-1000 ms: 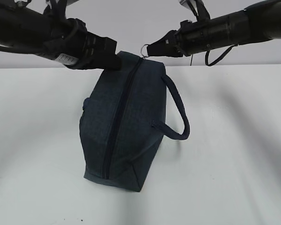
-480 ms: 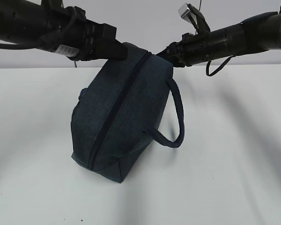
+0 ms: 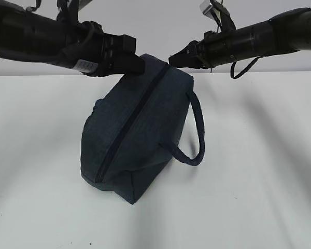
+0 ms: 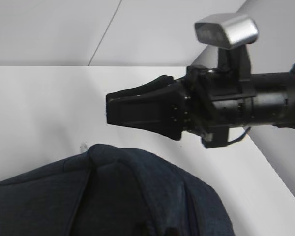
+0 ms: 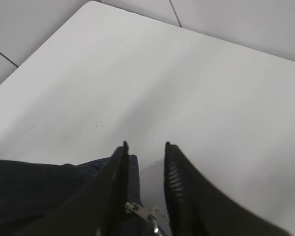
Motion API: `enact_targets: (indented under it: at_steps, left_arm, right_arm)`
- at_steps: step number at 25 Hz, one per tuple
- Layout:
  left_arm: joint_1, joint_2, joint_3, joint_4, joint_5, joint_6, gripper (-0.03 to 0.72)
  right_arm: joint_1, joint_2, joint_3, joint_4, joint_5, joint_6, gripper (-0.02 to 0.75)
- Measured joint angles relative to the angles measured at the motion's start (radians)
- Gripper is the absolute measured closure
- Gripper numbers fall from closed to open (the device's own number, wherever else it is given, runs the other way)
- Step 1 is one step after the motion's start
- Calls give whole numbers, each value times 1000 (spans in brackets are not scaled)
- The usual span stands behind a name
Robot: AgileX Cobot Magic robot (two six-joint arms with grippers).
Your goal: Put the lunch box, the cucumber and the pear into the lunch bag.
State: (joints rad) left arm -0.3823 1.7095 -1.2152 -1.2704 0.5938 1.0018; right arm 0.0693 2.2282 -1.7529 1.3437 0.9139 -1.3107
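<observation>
Exterior view: left arm's white label [image 3: 84, 64] is unreadable, lunch bag [image 3: 135, 129] unbranded.

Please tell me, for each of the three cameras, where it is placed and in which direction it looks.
Exterior view: in front of the table, looking down at a slant at the lunch bag; both arms show, the left gripper and the right gripper at the bag's far end.
Left wrist view: above the bag, facing the right gripper.
Right wrist view: behind its own fingers, looking over the zipper pull and table.
All three views share the bag.
</observation>
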Motion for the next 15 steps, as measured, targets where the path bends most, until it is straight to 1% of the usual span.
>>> enact_targets:
  at_steps: [2, 4, 6, 8, 9, 10, 13, 14, 15]
  left_arm:
    - [0, 24, -1, -24, -29, 9, 673]
    - [0, 39, -2, -32, -71, 10, 673]
    - [0, 46, -2, -31, -120, 12, 672]
    - [0, 48, -2, -26, -147, 12, 643]
    - [0, 48, -2, -25, -153, 12, 610]
    - [0, 48, -5, -22, -157, 12, 559]
    - [0, 48, -23, -14, -154, 12, 377]
    - [0, 48, -31, -12, -143, 12, 332]
    - [0, 48, -39, -8, -132, 12, 308]
  right_arm:
    - [-1, 0, -4, -2, -4, 0, 483]
    - [-1, 0, -4, -36, -8, 0, 416]
    - [-1, 0, -4, -83, -15, 5, 380]
    - [-1, 0, -4, -138, -36, 27, 365]
    - [-1, -4, -4, -173, -51, 48, 361]
    - [-1, -12, -4, -203, -62, 64, 359]
    - [-1, -45, -4, -304, -81, 126, 349]
    - [-1, -58, -4, -333, -82, 149, 346]
    - [-1, -69, -4, -358, -82, 169, 344]
